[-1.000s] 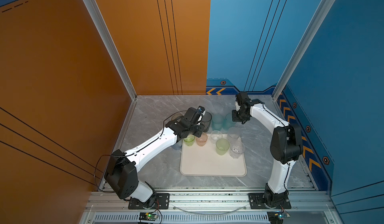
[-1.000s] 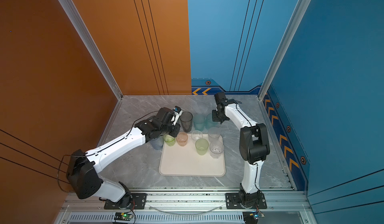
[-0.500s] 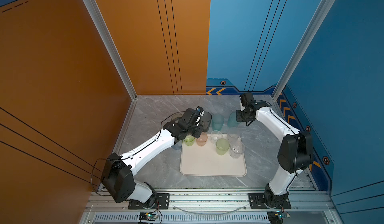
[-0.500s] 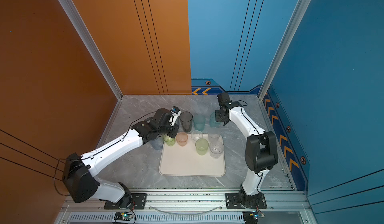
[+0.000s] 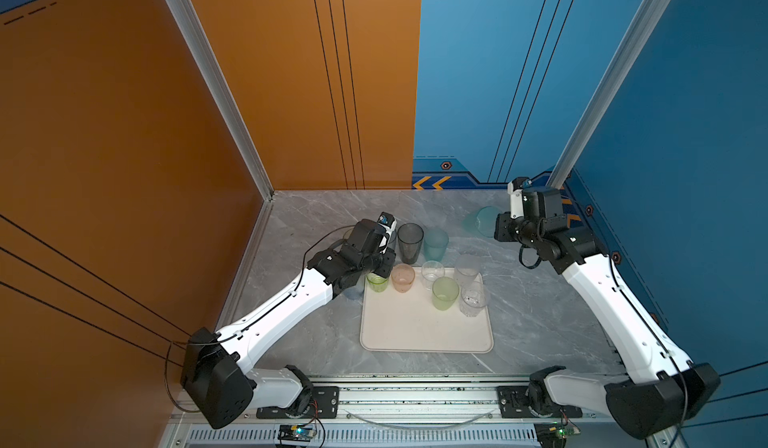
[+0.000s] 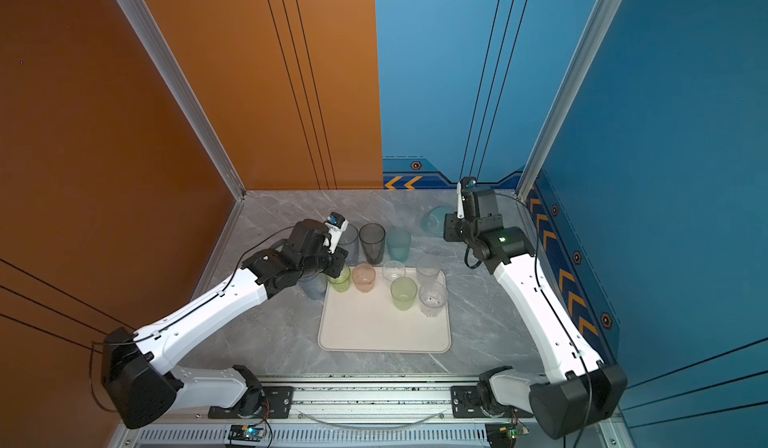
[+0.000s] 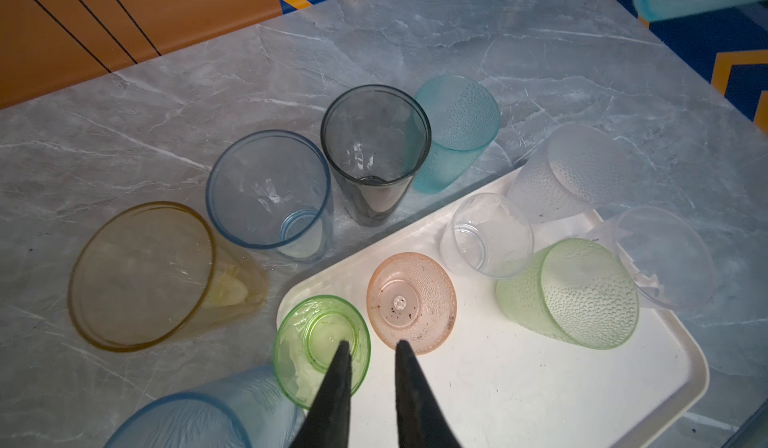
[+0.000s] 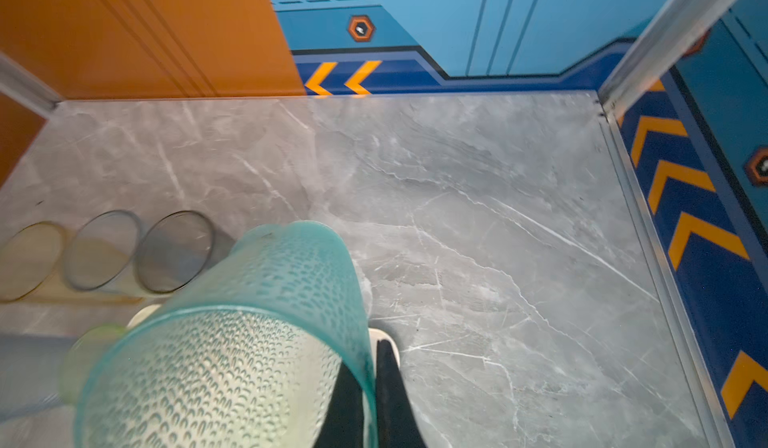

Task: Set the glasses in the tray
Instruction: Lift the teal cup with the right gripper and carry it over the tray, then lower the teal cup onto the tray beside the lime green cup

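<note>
Two orange chevrons [image 5: 432, 183]: on the back wall's dark-blue band.
Tray [image 5: 415, 329]: cream-white, rounded corners, low rim, on the grey marble table [image 5: 324, 217].
In tray: short green tumbler [image 7: 299, 367], pink dimpled tumbler [image 7: 411, 300], short clear tumbler [image 7: 486, 236], frosted clear tumbler [image 7: 569, 171], green dimpled tumbler [image 7: 573, 292], clear tumbler [image 7: 665, 258] by the rim.
Off tray: yellow tumbler [image 7: 153, 275], blue tumbler [image 7: 270, 192], smoky grey tumbler [image 7: 374, 150], standing teal tumbler [image 7: 457, 130], frosted blue tumbler [image 7: 199, 417].
Right gripper [image 8: 368, 387]: clamped on the held teal tumbler [image 8: 257, 321], dimpled, tipped sideways, well apart from the tray.
Left gripper [image 7: 372, 350]: fingers narrowly parted, well above the short green tumbler.
</note>
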